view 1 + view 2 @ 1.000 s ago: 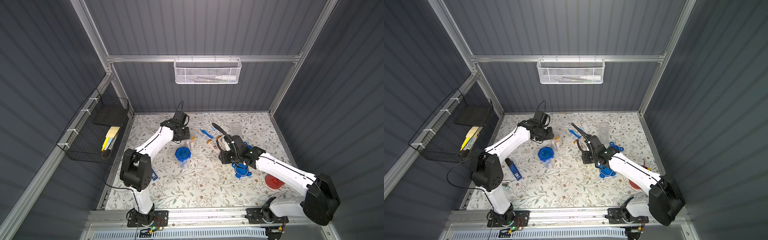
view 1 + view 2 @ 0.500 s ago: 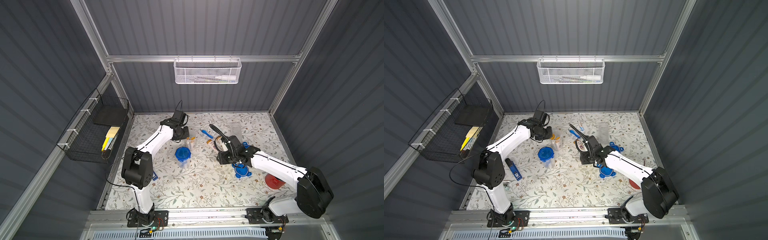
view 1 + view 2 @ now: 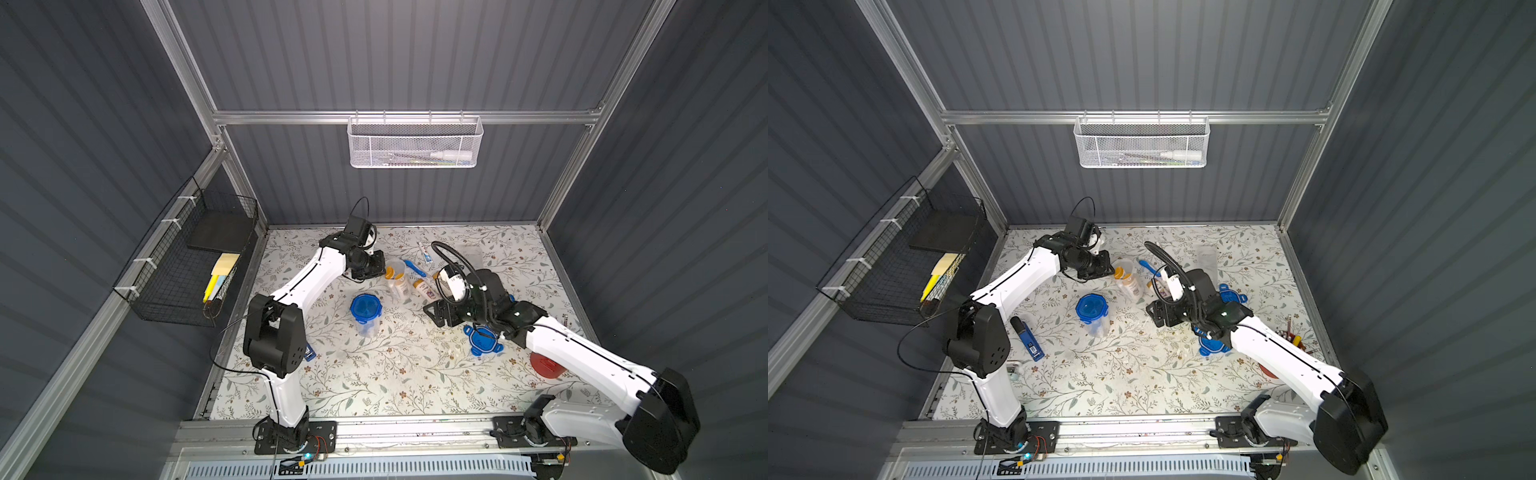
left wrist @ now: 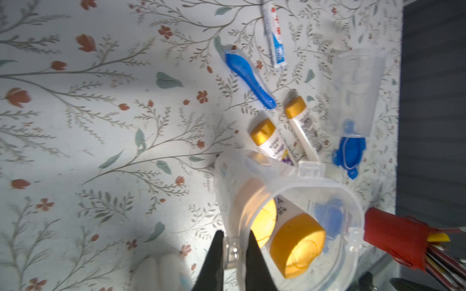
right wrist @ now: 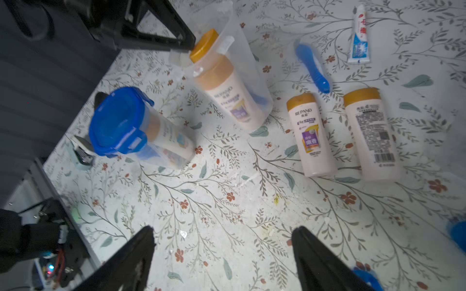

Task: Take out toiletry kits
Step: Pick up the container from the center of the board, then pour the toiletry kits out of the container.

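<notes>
One kit is already lying out on the floral table [image 5: 227, 176]. The front-label bottle [image 5: 311, 136] and the barcode bottle [image 5: 370, 137] are resting flat just beside each other. The blue toothbrush [image 5: 312, 66] is lying near their caps, and the toothpaste tube [image 5: 359, 37] is sitting a little farther off. The empty jar [image 4: 353, 90] (on its side, nothing showing inside) is lying near them, with a loose blue lid [image 4: 349, 151] just beside it.

A second kit is waiting inside the open jar [image 5: 234, 75], which is leaning over. In the left wrist view two tan caps and something blue are showing through its mouth. The left gripper [image 4: 234, 235] is pinching that jar's rim, its jaws nearly together with only the thin plastic between them. The right gripper [image 5: 224, 230] is hanging over bare cloth near the two bottles, jaws spread wide and gripping nothing.

A third kit is sitting in the closed jar [image 5: 141, 131] near the open one, with the blue clip lid still on.

By my reckoning, about a third of the job is done. The open jar is waiting to be emptied, and the closed one is waiting to be unclipped and emptied.
</notes>
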`<control>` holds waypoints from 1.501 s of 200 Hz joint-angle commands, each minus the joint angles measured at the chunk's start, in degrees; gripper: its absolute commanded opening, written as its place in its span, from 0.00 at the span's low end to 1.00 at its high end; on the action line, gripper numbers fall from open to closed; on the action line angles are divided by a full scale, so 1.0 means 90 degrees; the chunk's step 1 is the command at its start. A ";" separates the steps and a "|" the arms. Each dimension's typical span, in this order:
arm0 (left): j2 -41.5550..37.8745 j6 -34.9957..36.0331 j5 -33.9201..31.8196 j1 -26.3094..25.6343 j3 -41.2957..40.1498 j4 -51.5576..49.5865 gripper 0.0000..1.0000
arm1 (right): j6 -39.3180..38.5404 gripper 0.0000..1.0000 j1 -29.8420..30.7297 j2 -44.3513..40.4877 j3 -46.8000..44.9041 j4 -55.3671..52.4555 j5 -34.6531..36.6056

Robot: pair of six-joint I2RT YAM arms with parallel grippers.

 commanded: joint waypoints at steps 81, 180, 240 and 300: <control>-0.0332 -0.0571 0.3570 0.0001 -0.0028 0.1180 0.00 | -0.0888 0.99 -0.0026 -0.1474 -0.0953 0.0445 0.0719; -0.0585 -0.0868 0.4287 -0.0104 -0.0385 0.1638 0.00 | -0.1932 0.99 -0.0017 -0.0132 -0.0256 0.1504 0.1464; -0.0537 -0.1075 0.4599 -0.0133 -0.0455 0.1954 0.00 | -0.2123 0.99 -0.0016 0.0647 -0.0075 0.2296 0.1473; -0.0640 -0.1419 0.4697 -0.0230 -0.0708 0.2336 0.00 | -0.2128 0.99 0.0037 0.0961 -0.0077 0.2645 0.1289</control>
